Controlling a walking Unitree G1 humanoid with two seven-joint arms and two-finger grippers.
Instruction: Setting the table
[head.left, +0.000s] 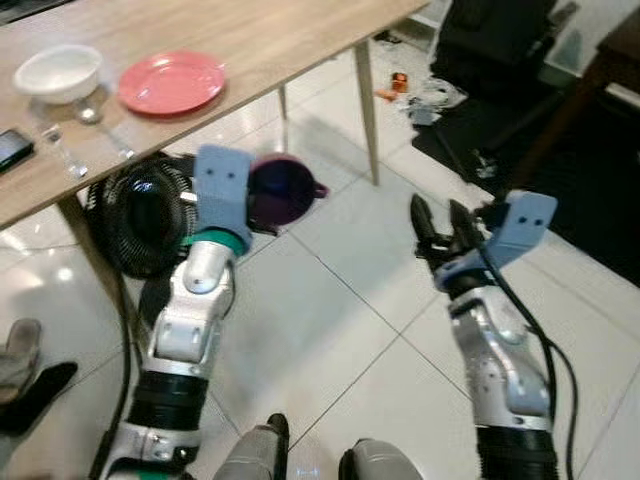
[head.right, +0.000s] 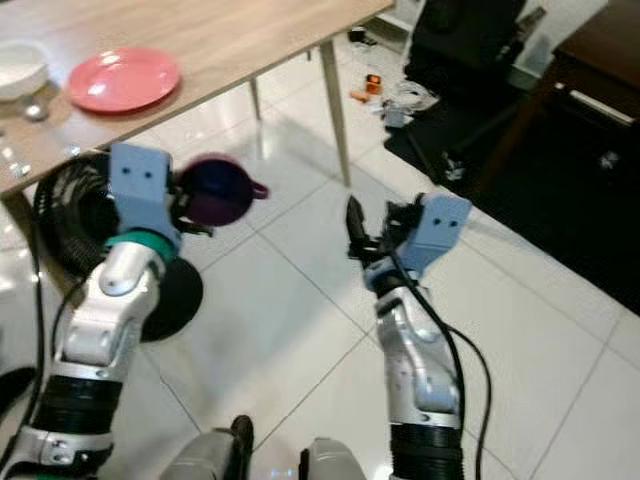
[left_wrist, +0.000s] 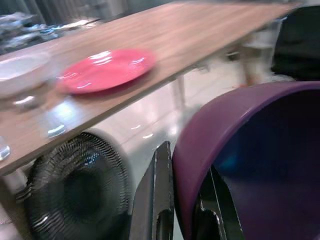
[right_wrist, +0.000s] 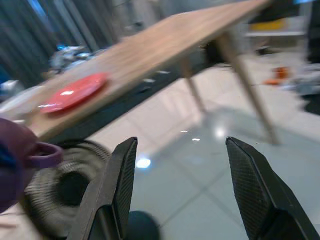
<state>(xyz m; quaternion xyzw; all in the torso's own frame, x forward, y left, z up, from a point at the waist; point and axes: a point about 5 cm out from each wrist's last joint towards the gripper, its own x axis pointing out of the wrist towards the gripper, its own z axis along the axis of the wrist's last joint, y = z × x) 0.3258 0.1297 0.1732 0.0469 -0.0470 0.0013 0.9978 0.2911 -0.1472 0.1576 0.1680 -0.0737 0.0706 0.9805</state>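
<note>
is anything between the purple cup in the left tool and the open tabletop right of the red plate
Nothing visible. The left tool holds the purple cup below the table edge, over the floor; the wood beside the red plate is bare.

A: Cut off by edges?
B: White bowl (head.right: 18, 68), left edge; phone (head.left: 12, 149), left edge; purple cup (left_wrist: 255, 165), right and lower edges.

A: Hidden or blurred?
B: Fan (head.left: 145, 215), partly behind the table (head.left: 250, 40); floor clutter (head.left: 425, 95), too blurred to identify.

plate (head.left: 171, 82) on table (head.left: 270, 40) | bowl (head.left: 57, 72) left | fan (head.left: 145, 215) under table
</note>
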